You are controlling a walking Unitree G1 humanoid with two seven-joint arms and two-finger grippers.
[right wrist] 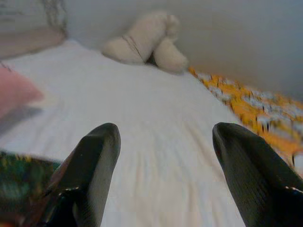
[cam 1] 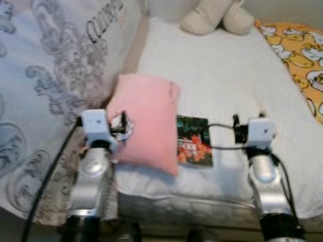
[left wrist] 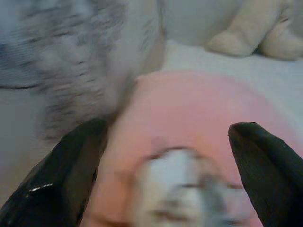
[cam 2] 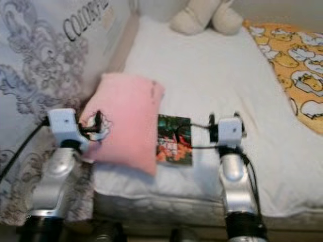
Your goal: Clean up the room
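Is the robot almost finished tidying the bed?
Not yet. Nothing looks put away. The left gripper, open, is at the pink pillow; the right gripper, open, hovers near the book, holding nothing. Both things, plus the stuffed toy, lie on the white bed.

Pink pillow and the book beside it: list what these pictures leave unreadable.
- Book: its left part lies under the pink pillow; cover print blurred in both eye views.
- Pale patch on the pillow, left wrist view: motion blur, unidentifiable.
- Plush toy: cut off by the top edge.
- Left pincer open, fingers at the pillow's left part; contact unclear.
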